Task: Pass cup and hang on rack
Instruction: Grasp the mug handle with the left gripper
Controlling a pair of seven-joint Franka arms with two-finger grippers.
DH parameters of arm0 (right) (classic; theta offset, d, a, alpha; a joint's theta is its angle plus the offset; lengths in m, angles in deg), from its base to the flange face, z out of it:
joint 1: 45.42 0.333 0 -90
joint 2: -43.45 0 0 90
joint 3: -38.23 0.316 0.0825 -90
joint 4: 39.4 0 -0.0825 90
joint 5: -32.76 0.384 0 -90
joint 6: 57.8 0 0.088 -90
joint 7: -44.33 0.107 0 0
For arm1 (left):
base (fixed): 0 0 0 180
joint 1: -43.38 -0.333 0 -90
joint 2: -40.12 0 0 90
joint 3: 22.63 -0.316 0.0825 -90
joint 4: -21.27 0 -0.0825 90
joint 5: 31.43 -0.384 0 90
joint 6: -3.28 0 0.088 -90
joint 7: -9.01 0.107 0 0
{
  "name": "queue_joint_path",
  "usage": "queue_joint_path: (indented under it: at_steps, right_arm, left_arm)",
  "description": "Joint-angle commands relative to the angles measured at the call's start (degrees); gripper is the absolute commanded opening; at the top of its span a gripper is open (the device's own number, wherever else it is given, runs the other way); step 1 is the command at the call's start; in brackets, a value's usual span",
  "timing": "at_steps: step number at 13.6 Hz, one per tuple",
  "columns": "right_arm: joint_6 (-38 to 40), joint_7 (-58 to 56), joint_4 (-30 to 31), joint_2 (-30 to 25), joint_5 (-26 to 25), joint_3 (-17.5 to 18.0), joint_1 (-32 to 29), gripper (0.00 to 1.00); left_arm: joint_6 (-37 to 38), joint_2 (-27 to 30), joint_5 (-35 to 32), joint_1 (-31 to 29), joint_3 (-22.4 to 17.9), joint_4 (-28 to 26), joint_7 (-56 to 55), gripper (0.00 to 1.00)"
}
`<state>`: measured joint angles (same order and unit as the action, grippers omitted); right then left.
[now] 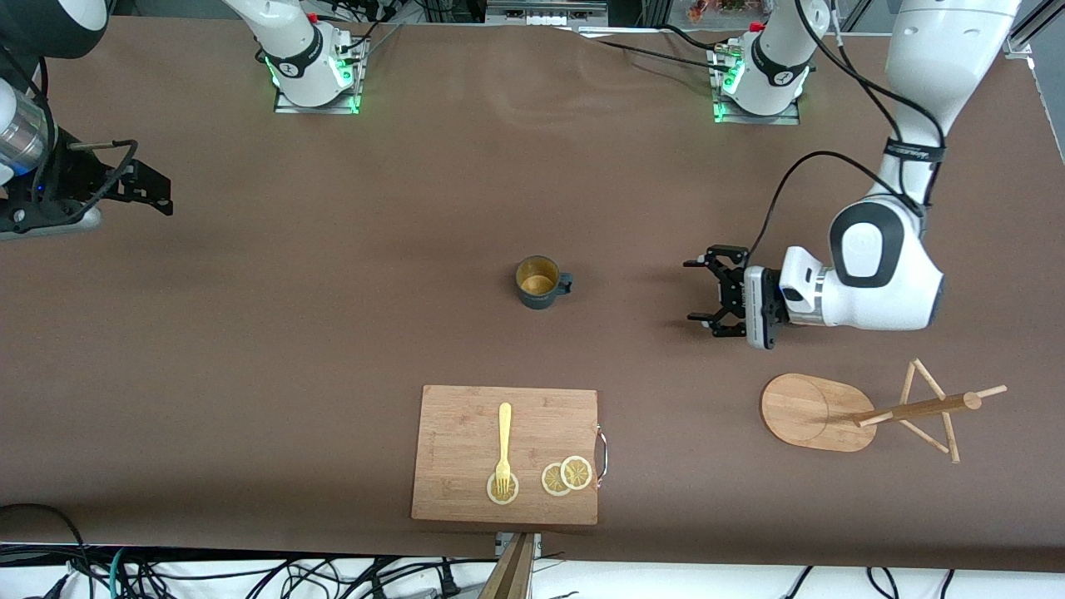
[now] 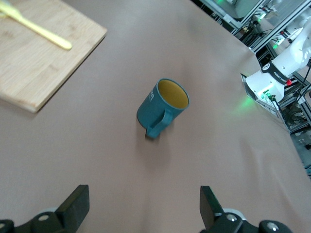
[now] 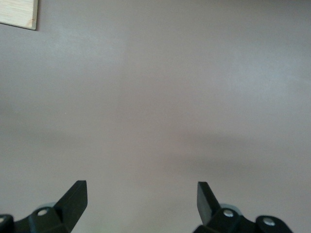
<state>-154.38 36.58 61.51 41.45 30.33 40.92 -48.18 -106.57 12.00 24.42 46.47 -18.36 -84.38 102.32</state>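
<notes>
Two grippers, left gripper (image 1: 697,289) and waiting right gripper (image 1: 158,193), gape empty; the cup (image 1: 538,283), rigid, glazed, probably slippery, handle at three o'clock, suits a rim grasp.

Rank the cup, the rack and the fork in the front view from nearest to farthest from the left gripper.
From the left gripper, open:
1. cup, mid-table, toward the right arm's end.
2. rack, just nearer the camera, at the left arm's end.
3. fork, on the cutting board, nearest the camera.
</notes>
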Motion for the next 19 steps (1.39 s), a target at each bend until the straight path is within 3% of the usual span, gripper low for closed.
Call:
queue_joint_path:
  at_steps: [1,4,9,14,19]
  right_arm:
    - [3.5,0.2,-1.4,-0.1,4.0,-3.0,-0.3,1.0]
    - [4.4,-0.5,-4.1,0.3,3.3,-4.4,0.8,1.0]
    - [4.4,-0.2,-5.5,1.0,3.2,-3.9,1.0,1.0]
    - [4.5,-0.2,-5.4,1.2,3.5,-4.1,0.8,1.0]
    - [4.8,0.1,-5.5,1.2,3.6,-4.0,0.9,1.0]
  left_arm:
    - [-4.7,-0.4,5.8,0.3,3.0,-2.1,9.8,1.0]
    - [-11.2,-1.0,13.7,0.4,6.4,-5.7,17.3,1.0]
    - [-12.0,-8.3,27.1,2.9,6.5,-6.3,37.7,1.0]
    - [-12.0,-11.3,27.6,6.0,6.6,-5.8,39.0,1.0]
    - [-13.6,-13.5,34.4,7.8,6.6,-4.9,39.3,1.0]
